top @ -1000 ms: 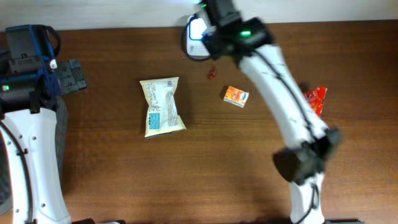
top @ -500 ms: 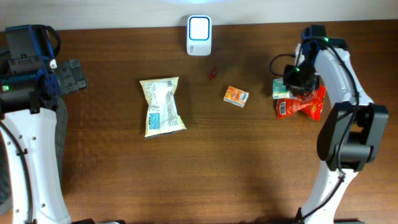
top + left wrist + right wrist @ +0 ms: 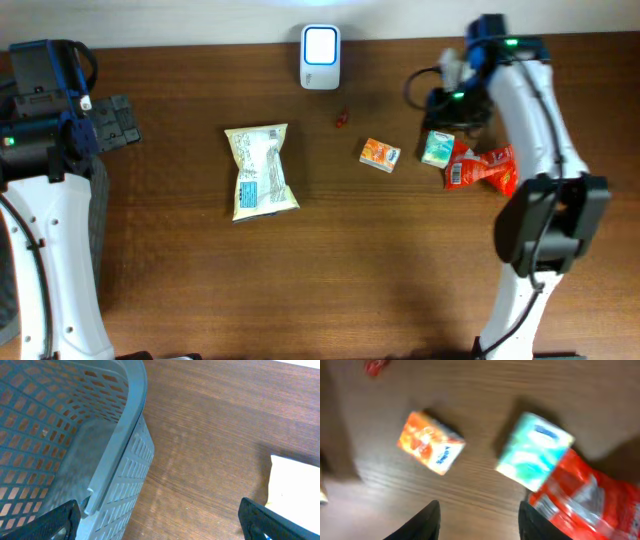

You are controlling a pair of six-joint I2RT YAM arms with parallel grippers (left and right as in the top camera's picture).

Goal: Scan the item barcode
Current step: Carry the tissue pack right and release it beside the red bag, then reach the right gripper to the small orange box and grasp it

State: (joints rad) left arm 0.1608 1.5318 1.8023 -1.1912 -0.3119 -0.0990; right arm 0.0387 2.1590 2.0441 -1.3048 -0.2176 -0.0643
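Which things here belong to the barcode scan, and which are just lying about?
Job: scanner, green box beneath the open right gripper.
Lying about for now: orange box, red packet, snack bag, small red scrap, basket.

Overhead: you look straight down on the wooden table (image 3: 330, 280) from well above. The scanner (image 3: 320, 45) sits at 12 o'clock, and the arms enter at 9 and 5 o'clock.
Left wrist: you sit close and tilted down. The left gripper (image 3: 162, 522) frames 6 o'clock, the grey basket (image 3: 125, 435) fills 9 to 12 o'clock, and bare table runs toward 2 o'clock.
Right wrist: you hang near the table, facing down, and your view is blurred. The right gripper (image 3: 480, 520) is at 6 o'clock.
Overhead and right wrist share: the orange box (image 3: 380, 154), teal box (image 3: 437, 148) and red packet (image 3: 485, 168).
Overhead and left wrist share: the basket wall at overhead's 9 o'clock edge and the table beside it.
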